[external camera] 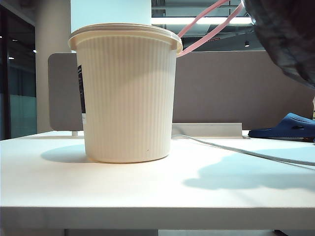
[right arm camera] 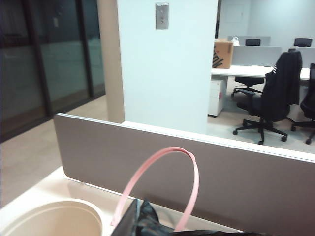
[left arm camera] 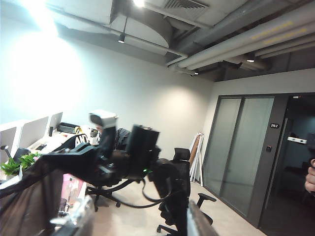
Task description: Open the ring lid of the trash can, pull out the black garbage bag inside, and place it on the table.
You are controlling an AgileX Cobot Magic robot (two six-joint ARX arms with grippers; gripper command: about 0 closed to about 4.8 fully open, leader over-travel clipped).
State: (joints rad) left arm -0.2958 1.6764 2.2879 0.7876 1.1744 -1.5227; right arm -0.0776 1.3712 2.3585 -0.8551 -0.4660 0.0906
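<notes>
A: Ext. view?
B: Ring lid [external camera: 206, 22] swung up behind trash can [external camera: 125, 93]; black garbage bag [external camera: 285, 34] up right of can, not on table [external camera: 147, 187].
A: Wrists?
B: Left gripper [left arm camera: 138, 221] away from can, jaws half open. Right gripper unseen, closed; bag [right arm camera: 147, 223] beside can [right arm camera: 54, 219].

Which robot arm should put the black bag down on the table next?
Probably the right arm. The black garbage bag hangs up high on its side of the table, and it shows right below that arm's wrist camera, so the right gripper seems to hold it. The left wrist camera sees the other arm with the bag hanging from it.
</notes>
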